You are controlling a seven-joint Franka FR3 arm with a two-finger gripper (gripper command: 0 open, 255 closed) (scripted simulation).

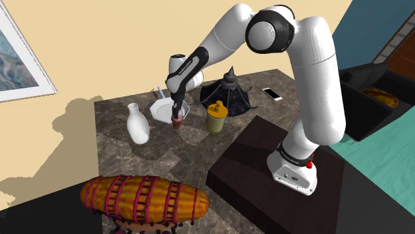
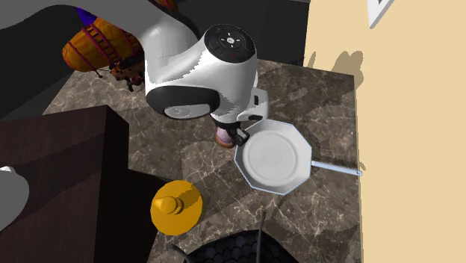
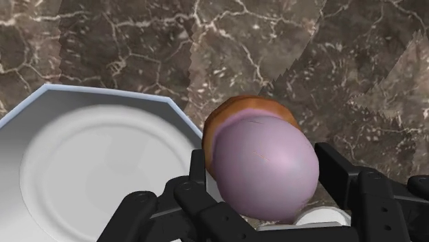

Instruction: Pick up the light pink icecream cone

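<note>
Nearest, claw (image 3: 265, 157) clamped on both sides of the light pink icecream cone (image 3: 258, 175), gripping its scoop. Stands upright on the worktop (image 3: 309, 41) toward its wall edge, just beside a white pan (image 3: 82, 172). Gripped from above, likely to clear that rim.

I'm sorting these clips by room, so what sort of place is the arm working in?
Probably a home kitchen or dining corner: a dark marbled counter holding a white handled pan and a yellow lidded jar, against a cream wall with a framed picture.
</note>
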